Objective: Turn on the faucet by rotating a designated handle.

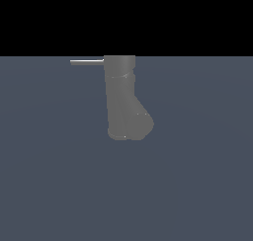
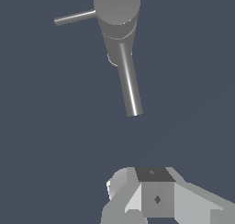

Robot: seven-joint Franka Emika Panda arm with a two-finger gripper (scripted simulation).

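Gripper [image 2: 137, 198] only partly in wrist view, fingers unclear so can't tell if spread or clenched, well apart from faucet [image 1: 123, 99] — approach w/ care toward handle [image 1: 87, 61] jutting to exterior view's left, push near its tip.

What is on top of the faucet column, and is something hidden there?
The faucet has a flat, bare round cap on top. Just below it, the handle juts sideways. The tool is apart from both. The floor under the base is covered by the faucet itself.
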